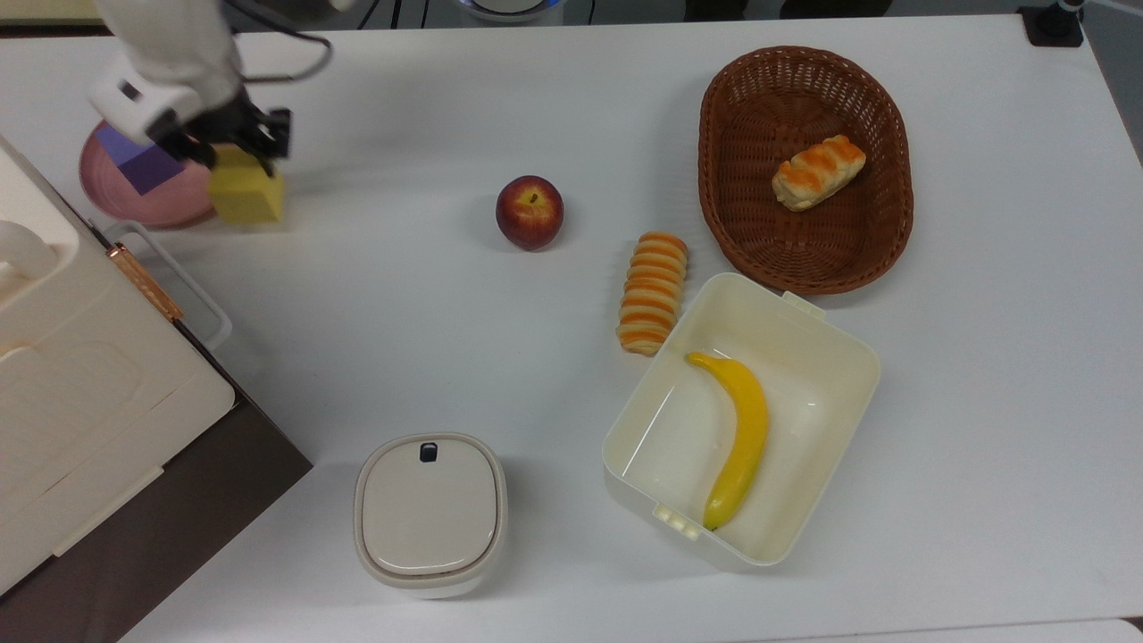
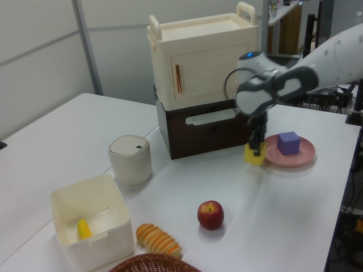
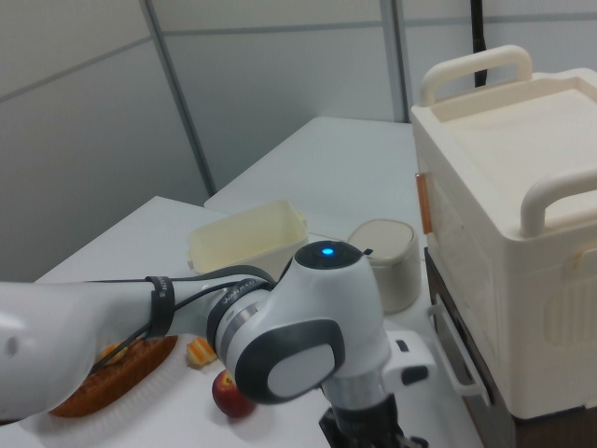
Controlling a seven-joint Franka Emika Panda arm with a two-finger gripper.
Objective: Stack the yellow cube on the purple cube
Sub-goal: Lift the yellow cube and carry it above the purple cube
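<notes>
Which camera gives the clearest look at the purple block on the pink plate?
The left view: the purple cube stands whole and unblocked on the pink plate, with the gripper holding the yellow cube beside it. In the top view, the arm covers part of the purple cube.

The white robot arm (image 1: 170, 54) covers the top corner of the matte purple cube (image 1: 143, 165); the black two-finger gripper (image 1: 234, 141) hides the matte yellow cube's (image 1: 248, 192) top.
</notes>
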